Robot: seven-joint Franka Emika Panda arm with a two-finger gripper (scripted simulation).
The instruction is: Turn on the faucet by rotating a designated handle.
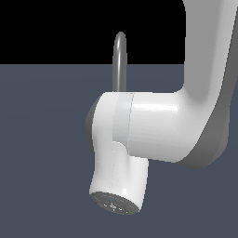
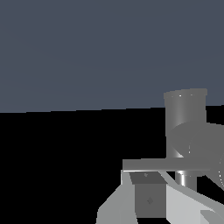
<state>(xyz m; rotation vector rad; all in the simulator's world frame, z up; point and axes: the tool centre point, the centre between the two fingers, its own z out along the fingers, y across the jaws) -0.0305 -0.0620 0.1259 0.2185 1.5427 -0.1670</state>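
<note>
The faucet [image 1: 120, 62] rises at twelve o'clock behind the arm, its base [image 2: 185, 120] close in the wrist view. The handle [image 2: 148, 164] touches the tool [image 2: 151, 199], whose grip I cannot tell. Push sideways steadily, contact near the lever's tip.

Flat, bare slate-grey floor [image 1: 42, 153], evenly lit, without seams or markings. Plain black backdrop [image 1: 56, 28] above a straight horizon. No walls, windows or furniture discernible.
</note>
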